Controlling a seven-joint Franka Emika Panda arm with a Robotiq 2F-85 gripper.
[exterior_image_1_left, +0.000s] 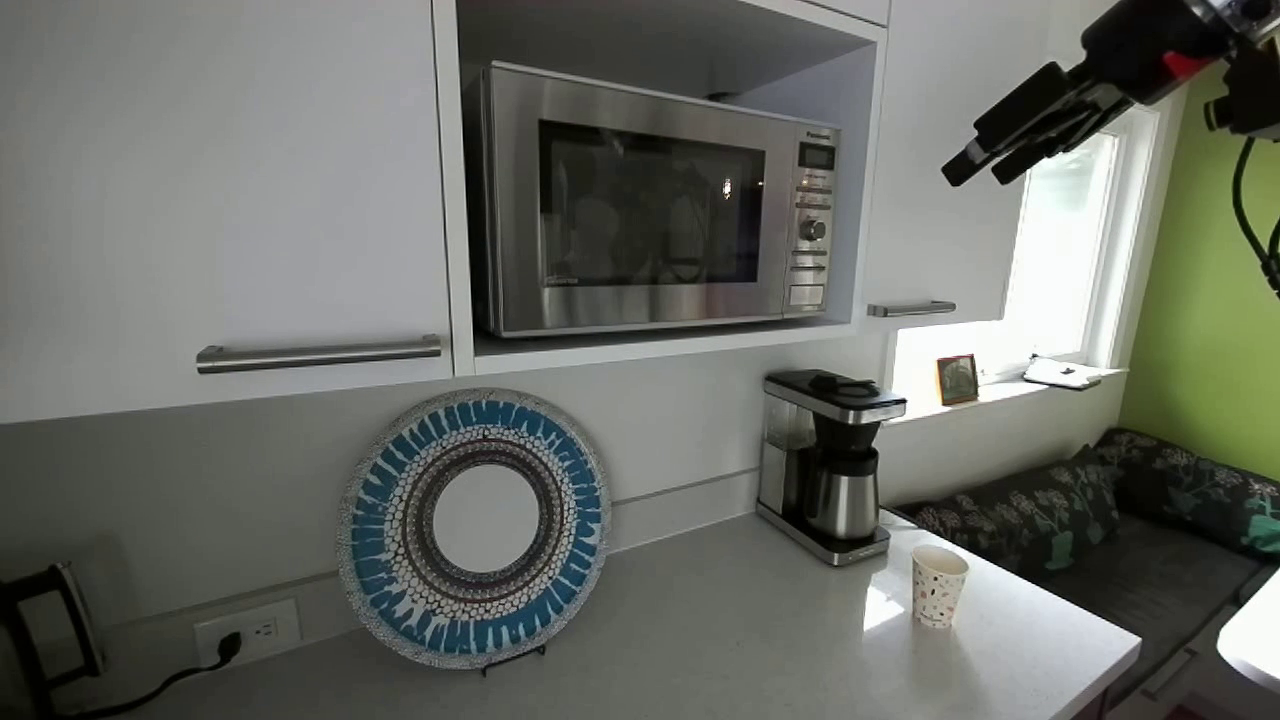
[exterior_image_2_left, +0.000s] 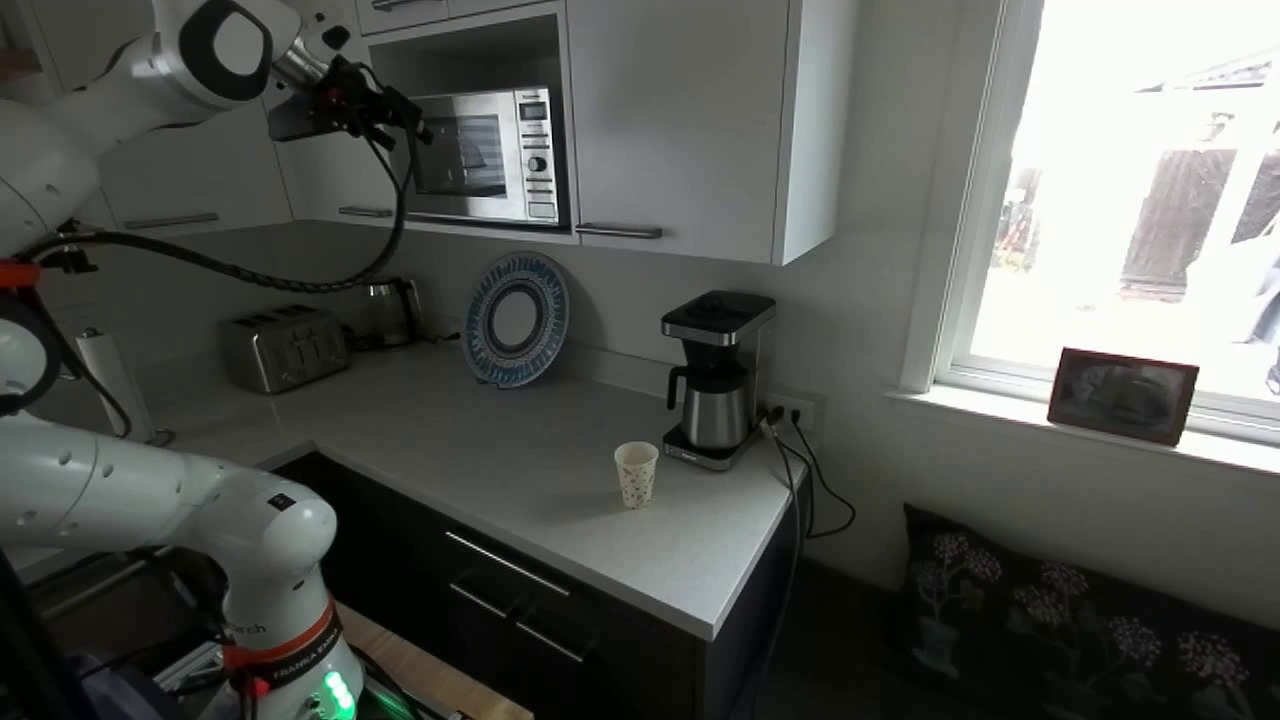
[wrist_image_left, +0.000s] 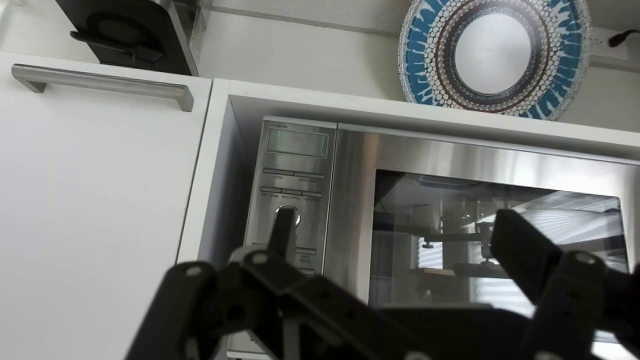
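In an exterior view, the white arm (exterior_image_2_left: 130, 95) is seen standing up from its base (exterior_image_2_left: 300, 682) at the lower left, bent, and extended high, with its wrist end held at about the level of the microwave (exterior_image_1_left: 650, 205). The gripper (exterior_image_1_left: 982, 172) is tilted downward, and its fingers (wrist_image_left: 525, 250) are spread wide, released; in the wrist view one is lined up over the control panel (wrist_image_left: 297, 181), where the knob (exterior_image_1_left: 813, 230) is partly covered, and the other over the door window (wrist_image_left: 435, 210). The microwave is seated in a recess of the white cabinets (exterior_image_1_left: 220, 180), above the counter (exterior_image_1_left: 720, 640), apart from the gripper. The brand “Panasonic” can be read above its display (exterior_image_1_left: 817, 156); the lettering by its buttons (wrist_image_left: 280, 171) is too small to be made out surely. On a dark band (exterior_image_2_left: 305, 655) near the arm's base, “FRANKA EMIKA” is printed, and just above it the letters “arch” are shown.
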